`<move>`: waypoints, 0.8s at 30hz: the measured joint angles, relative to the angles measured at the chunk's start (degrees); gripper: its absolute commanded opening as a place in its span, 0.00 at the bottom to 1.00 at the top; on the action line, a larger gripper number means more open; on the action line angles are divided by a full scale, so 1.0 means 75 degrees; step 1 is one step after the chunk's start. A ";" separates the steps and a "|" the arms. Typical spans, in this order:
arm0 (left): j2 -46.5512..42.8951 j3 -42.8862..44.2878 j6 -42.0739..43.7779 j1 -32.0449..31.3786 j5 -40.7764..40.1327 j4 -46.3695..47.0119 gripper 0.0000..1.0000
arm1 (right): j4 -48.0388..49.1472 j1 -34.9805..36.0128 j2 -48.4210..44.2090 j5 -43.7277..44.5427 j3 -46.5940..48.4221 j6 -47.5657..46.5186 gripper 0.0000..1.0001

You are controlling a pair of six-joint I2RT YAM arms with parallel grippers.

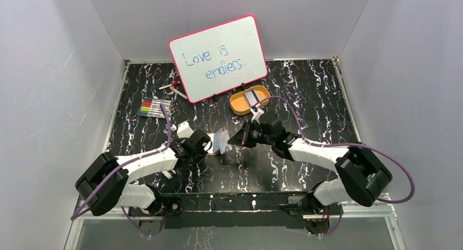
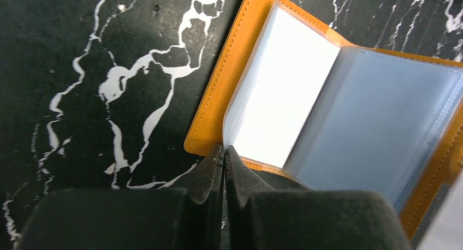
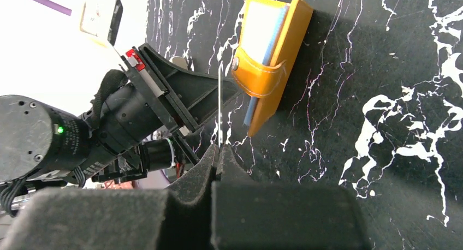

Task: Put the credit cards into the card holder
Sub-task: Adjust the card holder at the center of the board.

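Note:
The orange-tan card holder [image 1: 220, 141] lies open at the table's middle, its clear sleeves up. In the left wrist view my left gripper [image 2: 224, 150] is shut on the near corner of a clear sleeve [image 2: 284, 97] of the holder [image 2: 218, 91]. My right gripper [image 3: 219, 150] is shut on a thin credit card [image 3: 219, 108], seen edge-on and upright, just short of the holder [image 3: 270, 59]. In the top view the right gripper [image 1: 236, 140] is right beside the holder and the left gripper [image 1: 206, 144] is on its left side. Another card [image 1: 254, 99] lies in the orange oval tray [image 1: 239, 104].
A pink-framed whiteboard [image 1: 218, 58] stands on the table near the back. A row of coloured markers [image 1: 155, 108] lies at the back left, with loose markers [image 1: 173, 87] near the board. The left arm's wrist [image 3: 109, 124] is close to the right gripper's left side.

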 measured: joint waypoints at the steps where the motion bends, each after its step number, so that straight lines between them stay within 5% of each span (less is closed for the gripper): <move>1: 0.0000 -0.0035 -0.0073 0.0017 0.0073 0.0102 0.00 | 0.0073 0.0032 0.0090 0.0000 0.0000 0.0017 0.00; 24: 0.0085 -0.0163 -0.0105 0.0041 0.1020 0.0892 0.00 | -0.0455 0.0102 0.1609 0.0912 0.0332 -0.0388 0.00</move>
